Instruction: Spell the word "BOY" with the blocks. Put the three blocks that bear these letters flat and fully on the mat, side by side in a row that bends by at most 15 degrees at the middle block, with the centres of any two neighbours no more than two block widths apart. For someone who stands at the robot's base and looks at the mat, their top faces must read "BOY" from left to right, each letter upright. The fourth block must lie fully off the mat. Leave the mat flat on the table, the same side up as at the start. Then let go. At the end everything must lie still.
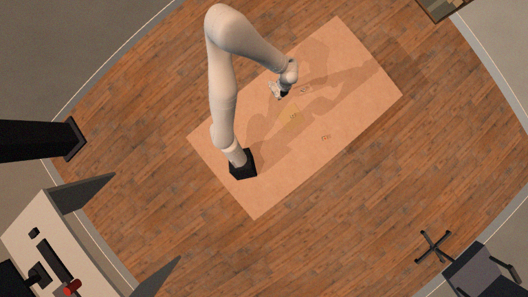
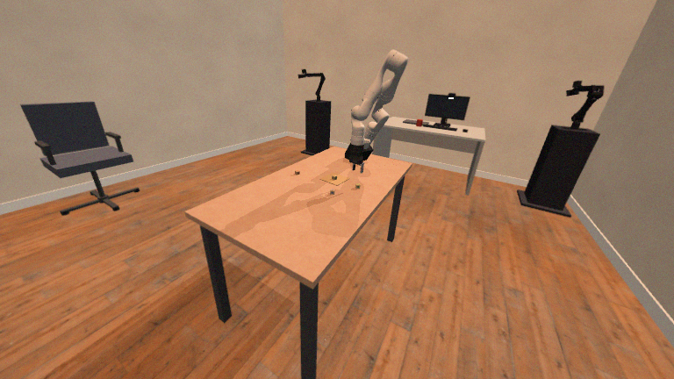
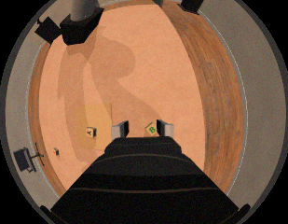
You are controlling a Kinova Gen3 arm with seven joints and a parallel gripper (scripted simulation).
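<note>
My gripper is open and empty, above the table. Below it the block with a green B shows between the fingers in the wrist view, nearer the right finger and turned askew to them. The Y block lies on the yellowish mat. A block with a round, greyish letter, seemingly O, lies off the mat. A block with a reddish mark lies off the mat's other side; its letter is unreadable.
All this is on the wooden table. The arm's black base stands near one short end. The arm and gripper hide the B block in the top view, and the gripper body covers the lower part of the wrist view.
</note>
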